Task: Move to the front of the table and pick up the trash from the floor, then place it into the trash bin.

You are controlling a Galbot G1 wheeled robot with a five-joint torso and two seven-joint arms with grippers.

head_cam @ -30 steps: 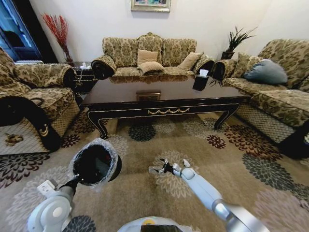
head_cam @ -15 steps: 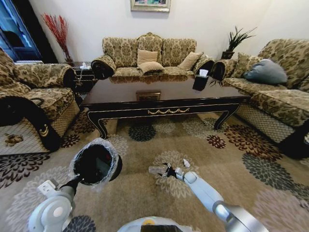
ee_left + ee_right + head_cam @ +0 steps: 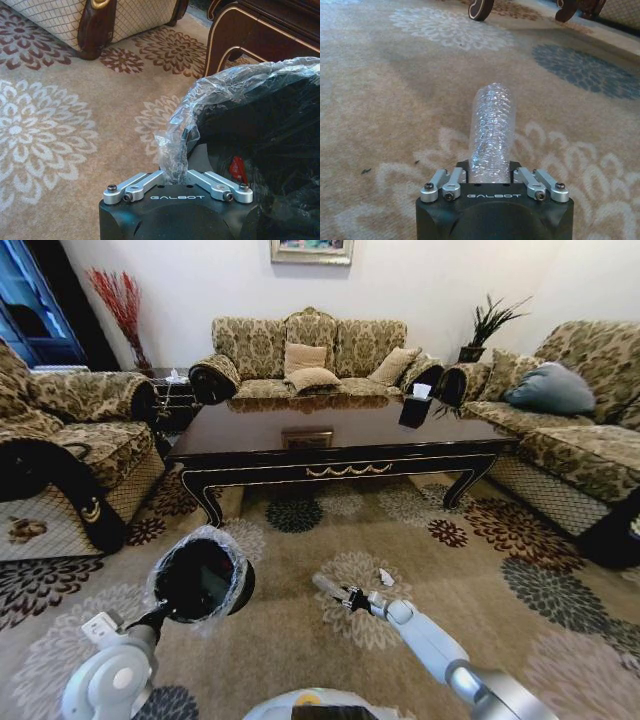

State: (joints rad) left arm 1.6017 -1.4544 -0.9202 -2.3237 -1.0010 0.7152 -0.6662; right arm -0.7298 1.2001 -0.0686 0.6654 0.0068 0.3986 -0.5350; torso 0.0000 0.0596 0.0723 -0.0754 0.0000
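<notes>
The trash bin (image 3: 200, 580), black with a crinkly clear bag, hangs low over the carpet at my left. My left gripper (image 3: 175, 172) is shut on its rim and liner. Something red (image 3: 237, 167) lies inside it. My right gripper (image 3: 352, 598) is down near the carpet, shut on a clear plastic bottle (image 3: 327, 587). The ribbed bottle (image 3: 492, 127) sticks out straight between the fingers of the right gripper (image 3: 492, 172). A small white scrap (image 3: 385, 577) lies on the carpet just beyond that gripper. The dark glossy table (image 3: 340, 445) stands farther ahead.
Sofas stand on the left (image 3: 70, 440), at the back (image 3: 310, 355) and on the right (image 3: 580, 430) of the table. A black tissue box (image 3: 415, 408) sits on the tabletop. Tiny dark bits (image 3: 366, 171) dot the carpet near the right gripper. A sofa leg (image 3: 97, 27) shows near the bin.
The right gripper's fingers have closed around the bottle, and the bottle now points up and to the left. The left arm and the bin have barely moved.
</notes>
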